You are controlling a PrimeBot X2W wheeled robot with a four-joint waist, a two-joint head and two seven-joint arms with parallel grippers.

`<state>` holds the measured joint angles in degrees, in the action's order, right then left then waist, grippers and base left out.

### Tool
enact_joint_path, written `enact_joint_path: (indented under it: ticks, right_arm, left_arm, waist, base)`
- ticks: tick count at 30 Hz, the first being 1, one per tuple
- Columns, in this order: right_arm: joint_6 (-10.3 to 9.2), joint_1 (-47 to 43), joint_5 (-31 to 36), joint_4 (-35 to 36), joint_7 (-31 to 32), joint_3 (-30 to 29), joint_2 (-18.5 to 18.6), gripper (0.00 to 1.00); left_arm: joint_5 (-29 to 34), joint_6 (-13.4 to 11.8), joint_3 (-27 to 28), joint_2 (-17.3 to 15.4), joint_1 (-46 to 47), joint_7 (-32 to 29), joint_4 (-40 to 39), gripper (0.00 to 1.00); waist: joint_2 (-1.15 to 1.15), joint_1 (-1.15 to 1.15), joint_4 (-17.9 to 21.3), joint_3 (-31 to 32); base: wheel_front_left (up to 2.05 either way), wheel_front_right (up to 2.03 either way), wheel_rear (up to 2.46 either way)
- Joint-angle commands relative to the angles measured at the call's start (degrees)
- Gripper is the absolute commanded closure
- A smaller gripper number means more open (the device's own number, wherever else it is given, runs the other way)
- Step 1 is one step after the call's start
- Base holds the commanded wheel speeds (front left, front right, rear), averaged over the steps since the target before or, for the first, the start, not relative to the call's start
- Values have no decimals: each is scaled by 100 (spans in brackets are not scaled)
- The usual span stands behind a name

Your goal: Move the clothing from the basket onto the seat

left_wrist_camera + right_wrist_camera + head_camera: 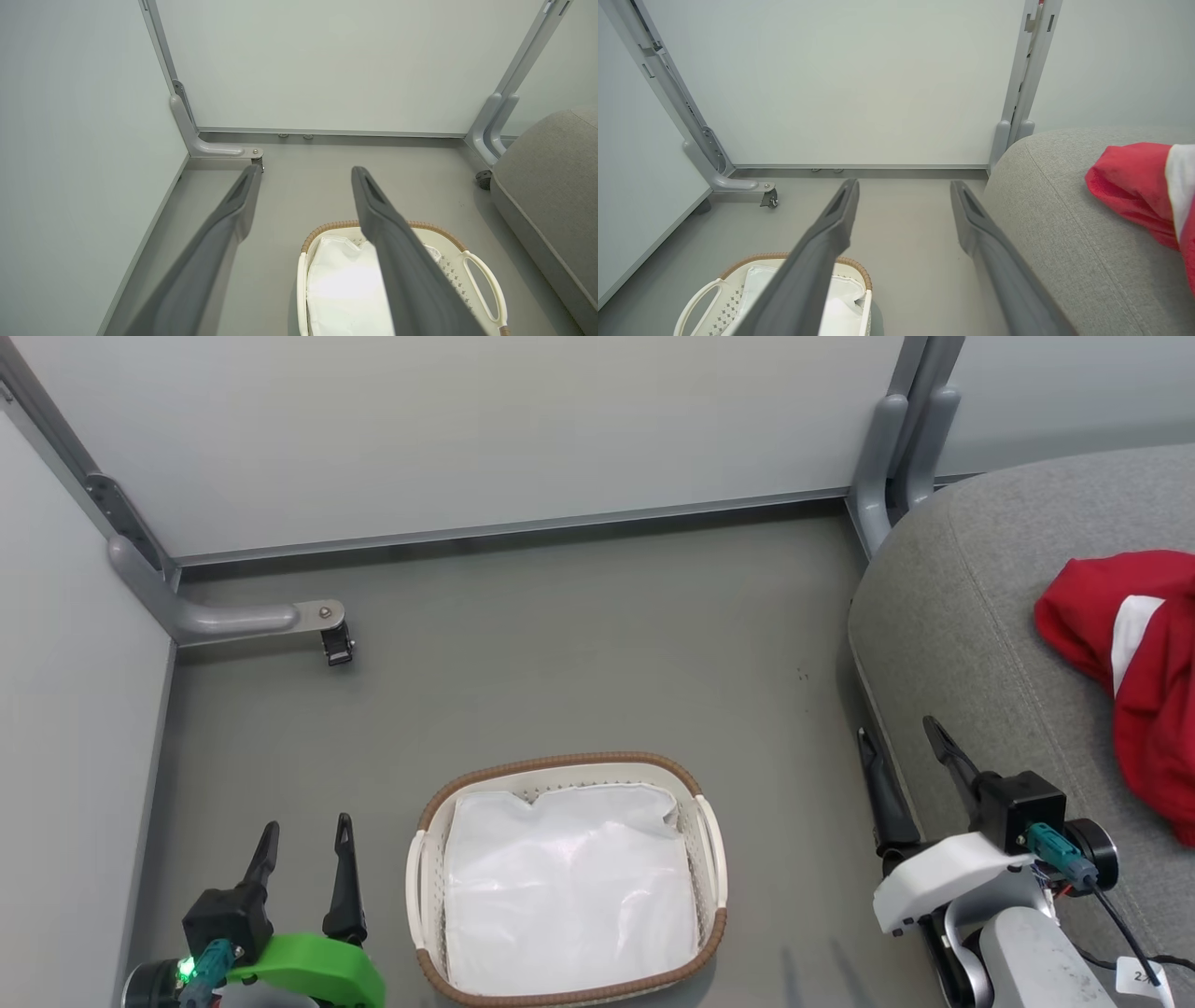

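Basket: on the floor right before me, between my two arms, its brown woven rim uppermost.
Liner: white plastic sheet spread across the basket's inside; I see no red fabric on it, and I cannot see beneath it.
Left gripper: fingers spread wide, nothing between them, hanging over the floor just beside the basket's left handle.
Right gripper: likewise spread and empty, its tips by the seat's edge that faces the basket, apart from the fabric.
Seat: big grey woven cushion to my right, rounded corner toward the partition.
Clothing: red heap with a white sleeve panel, lying on the seat's top, well in from that near edge; whether it is one garment or two I cannot tell.
Handling: I judge it soft, light and limp. It would sag and trail, so a raised fold or bunched ridge is the place to pinch, not a flat stretch.
Progress: the move does not look finished to me.
Partition: pale panels at the floor's far edge.
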<state>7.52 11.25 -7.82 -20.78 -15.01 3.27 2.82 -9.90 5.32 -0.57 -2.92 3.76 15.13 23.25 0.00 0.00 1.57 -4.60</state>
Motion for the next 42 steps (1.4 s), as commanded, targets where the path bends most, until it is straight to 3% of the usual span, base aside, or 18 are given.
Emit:
enact_joint_path:
  ticks: [1, 13, 14, 18, 42]
  right_arm:
    - [-6, -70, -15, 33, -25, -32, 27, 0]
    - [-6, -40, -53, 110, -25, -100, 26, 0]
    - [-6, -46, -55, 113, -25, -103, 25, 100]
    - [1, -50, -93, -47, 31, -94, -32, 100]
    - [0, -188, -2614, 189, 669, -362, -17, 100]
  left_arm:
    - [-30, 12, -19, -3, -88, 2, -36, 0]
    - [-364, 95, -97, -4, -168, 2, -207, 0]
    - [-343, 109, -104, -5, -171, 2, -228, 100]
    - [-443, 78, -116, 28, -72, -26, -64, 100]
    - [-2794, 122, 135, 18, 34, -667, -333, 100]
  waist:
    - [0, 0, -13, -14]
    - [0, 0, -2, -108]
    - [0, 0, -5, -104]
    - [0, 0, -4, -104]
    - [0, 0, -33, 1]
  base:
    - [0, 0, 0]
    - [0, 0, 0]
    - [0, 0, 0]
    - [0, 0, 0]
    - [0, 0, 0]
